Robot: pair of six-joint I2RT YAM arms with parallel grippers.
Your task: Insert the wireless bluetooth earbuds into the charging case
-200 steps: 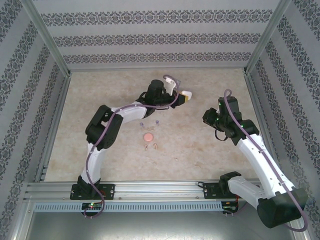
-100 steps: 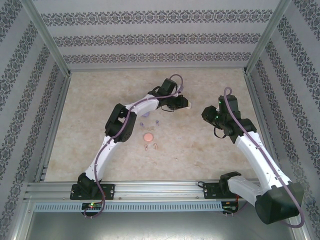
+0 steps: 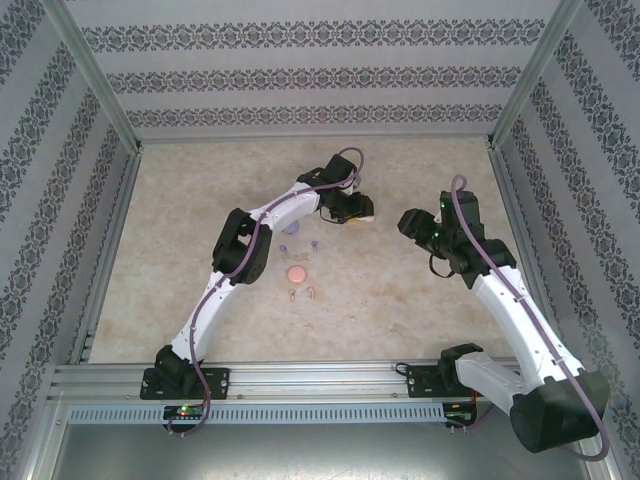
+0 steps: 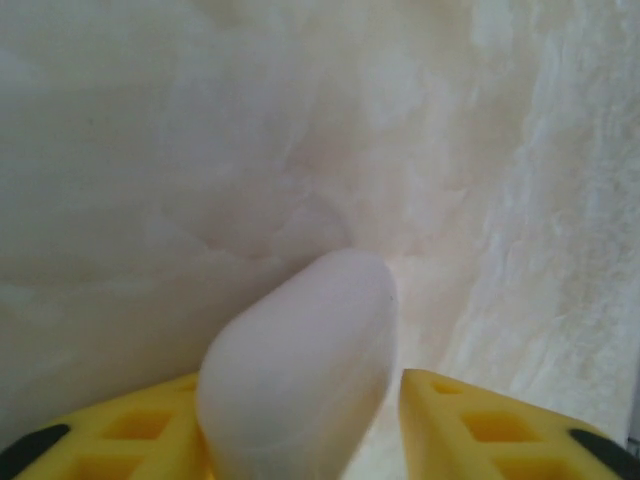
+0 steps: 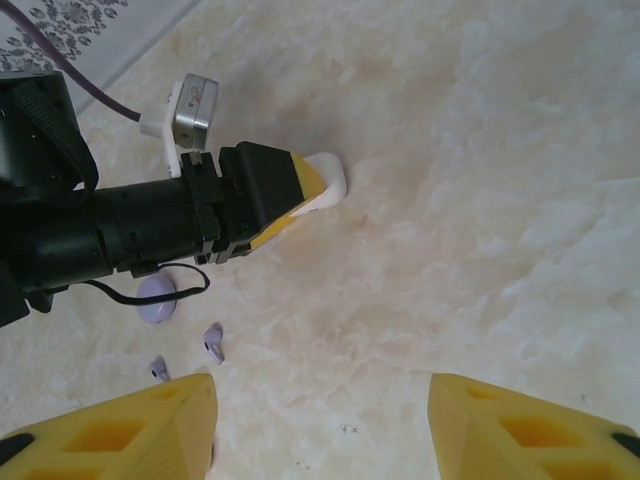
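Tiny, light, slick earbuds [image 5: 213, 342] lie loose on the worktop [image 5: 480, 200] (easily flicked away).
Pinch one across its head, stem free; right hand [image 5: 320, 400] is spread and empty, left hand [image 4: 300, 385] is parted loosely around the white case [image 4: 310, 320].

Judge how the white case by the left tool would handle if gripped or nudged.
Probably slippery: the white case looks smooth, with no edges to catch. Likely to rock or roll when nudged, given its rounded pebble shape. Seemingly rigid: no dent shows where the left tool flanks it.
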